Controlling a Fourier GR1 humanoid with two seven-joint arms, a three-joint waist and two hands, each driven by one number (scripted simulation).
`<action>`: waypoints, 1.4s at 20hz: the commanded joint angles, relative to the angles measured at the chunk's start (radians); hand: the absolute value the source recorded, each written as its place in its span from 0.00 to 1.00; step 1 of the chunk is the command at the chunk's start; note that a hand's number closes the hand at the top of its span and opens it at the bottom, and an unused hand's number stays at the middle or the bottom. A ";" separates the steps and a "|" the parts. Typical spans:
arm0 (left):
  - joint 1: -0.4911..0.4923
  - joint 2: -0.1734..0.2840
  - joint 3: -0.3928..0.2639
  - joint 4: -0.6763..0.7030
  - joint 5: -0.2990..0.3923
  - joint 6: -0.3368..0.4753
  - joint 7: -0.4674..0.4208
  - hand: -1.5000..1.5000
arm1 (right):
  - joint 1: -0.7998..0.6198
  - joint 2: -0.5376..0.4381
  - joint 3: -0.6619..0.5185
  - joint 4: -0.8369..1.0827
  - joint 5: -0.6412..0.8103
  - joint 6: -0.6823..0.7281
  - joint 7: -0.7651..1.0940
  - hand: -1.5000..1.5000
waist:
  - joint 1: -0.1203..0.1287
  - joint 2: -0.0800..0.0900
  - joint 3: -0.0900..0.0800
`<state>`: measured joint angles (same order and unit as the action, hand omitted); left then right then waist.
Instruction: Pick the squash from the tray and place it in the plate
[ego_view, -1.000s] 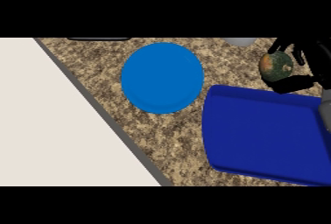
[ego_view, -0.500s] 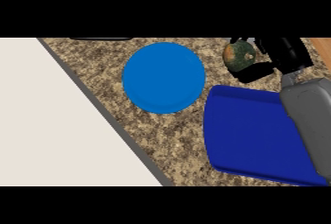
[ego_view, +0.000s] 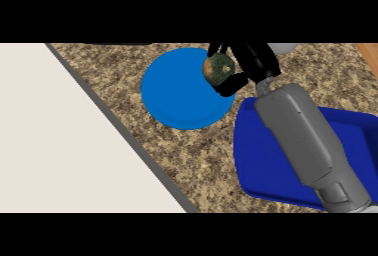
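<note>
Head view shows my right hand (ego_view: 247, 62) with its fingers (ego_view: 229, 87) curled round the squash (ego_view: 216, 68), a mottled green and orange lump that sits between my thumb and fingers. The squash hangs over the upper right part of the blue plate (ego_view: 177, 95), close to the plate's rim; I cannot tell whether it touches the plate or is just above it. The dark blue tray (ego_view: 266, 170) lies nearer to me than my fingers, under my grey forearm, and I see nothing in the part of it that shows. My left hand is not in view.

I judge the carrying part as nearly done and the placing as the step in hand. To do it well, I should bring the squash further toward the plate's middle, which lies to the left of my fingers and a little nearer to me, since a round thing let go close to the rim may roll off onto the speckled surface (ego_view: 118, 75). I should lower until the squash rests on the plate before I uncurl, then open thumb and fingers together so neither side nudges it. After that I should lift straight up, clear of the squash, before drawing my forearm back over the tray.
</note>
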<state>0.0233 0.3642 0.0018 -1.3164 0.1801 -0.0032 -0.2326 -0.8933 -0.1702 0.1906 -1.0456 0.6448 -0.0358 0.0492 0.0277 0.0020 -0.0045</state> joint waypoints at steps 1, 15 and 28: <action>-0.079 -0.044 -0.066 0.000 -0.055 0.022 0.061 0.50 | -0.084 0.091 0.001 0.154 0.040 -0.065 -0.022 1.00 | -0.008 0.005 0.004; -0.137 -0.052 -0.048 -0.039 -0.043 0.014 0.133 0.50 | -0.243 0.170 -0.030 0.537 -0.172 -0.311 0.047 0.00 | 0.028 0.016 0.005; -0.045 -0.053 -0.030 -0.033 -0.057 -0.001 0.067 0.50 | -0.181 0.109 -0.318 0.491 -0.534 -0.278 -0.233 0.00 | -0.013 0.009 0.006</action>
<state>0.0223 0.3408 0.0186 -1.3400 0.1570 -0.0226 -0.2072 -1.0962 -0.0190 -0.0338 -0.5365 0.2112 -0.3914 -0.1071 0.0410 0.0115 -0.0028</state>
